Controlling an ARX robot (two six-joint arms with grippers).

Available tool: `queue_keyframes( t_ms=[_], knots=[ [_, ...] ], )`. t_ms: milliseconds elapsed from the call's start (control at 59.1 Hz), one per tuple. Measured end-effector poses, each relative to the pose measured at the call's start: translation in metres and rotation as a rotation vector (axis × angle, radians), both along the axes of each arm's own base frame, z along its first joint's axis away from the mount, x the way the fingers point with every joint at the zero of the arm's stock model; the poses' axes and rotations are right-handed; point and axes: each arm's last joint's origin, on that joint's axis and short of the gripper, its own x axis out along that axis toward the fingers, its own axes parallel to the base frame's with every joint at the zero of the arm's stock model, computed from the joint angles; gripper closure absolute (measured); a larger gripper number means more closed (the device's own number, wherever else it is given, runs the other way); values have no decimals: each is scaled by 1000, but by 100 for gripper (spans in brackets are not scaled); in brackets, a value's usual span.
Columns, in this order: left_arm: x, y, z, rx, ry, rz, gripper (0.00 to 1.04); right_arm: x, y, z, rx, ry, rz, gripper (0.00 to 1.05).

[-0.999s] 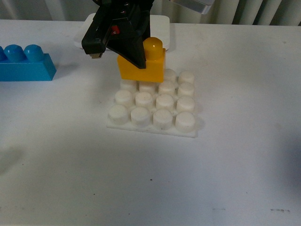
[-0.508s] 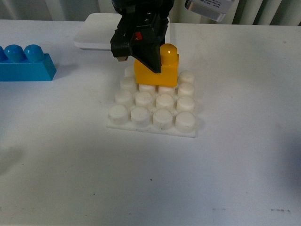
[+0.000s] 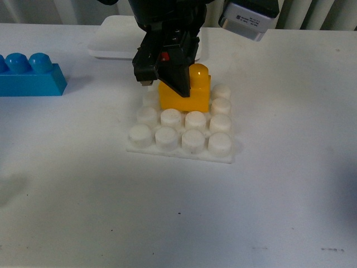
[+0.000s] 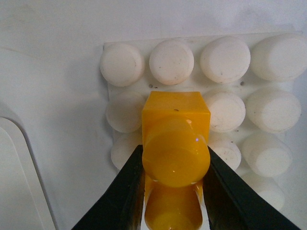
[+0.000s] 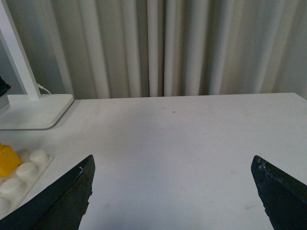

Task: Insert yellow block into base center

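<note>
Left hand (image 3: pixel 167 75), black: two fingers clamped on one glossy yellow two-stud plastic brick (image 3: pixel 186 95), which sits on the rear-centre studs of one square white 4x4-stud plastic base plate (image 3: pixel 181 149). Right hand (image 5: pixel 175 191) spread wide, holding nothing. One blue three-stud brick (image 3: pixel 29 75) lies well apart on the white worktop (image 3: pixel 178 212).

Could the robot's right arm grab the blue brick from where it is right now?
Probably not easily. The blue brick sits far to the left, and the left gripper holding the yellow block over the base stands between. The right gripper faces bare table.
</note>
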Motion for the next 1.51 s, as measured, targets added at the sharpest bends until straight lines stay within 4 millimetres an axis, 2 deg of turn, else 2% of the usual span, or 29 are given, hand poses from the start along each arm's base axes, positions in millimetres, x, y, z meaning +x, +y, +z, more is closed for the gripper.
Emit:
queue_keyframes(
  t_ms=[254,491,677,745,813,914,965,1033,1101,1236,1372,1507],
  knots=[
    [-5,-4,-15,15,2,-11,75,0,0,0,0,0,0,9],
    [-6,-4,-15,11,-17,-11,75,0,0,0,0,0,0,9],
    [-6,-3,-14,11,-28,-11,47,0,0,0,0,0,0,9],
    [-7,-3,-5,-7,-41,-17,37,0,0,0,0,0,0,9],
    [-10,1,12,-33,-76,-22,26,0,0,0,0,0,0,9],
    [-19,10,48,-70,-185,-35,10,0,0,0,0,0,0,9],
    [-27,18,69,-81,-259,-41,5,0,0,0,0,0,0,9],
    [-42,32,89,-86,-361,-43,7,0,0,0,0,0,0,9],
    [-57,47,98,-98,-457,-34,6,0,0,0,0,0,0,9],
    [-87,72,97,-168,-623,23,6,0,0,0,0,0,0,9],
    [-124,104,92,-287,-811,188,6,0,0,0,0,0,0,9],
    [-164,137,80,-399,-880,358,6,0,0,0,0,0,0,9]
  ],
)
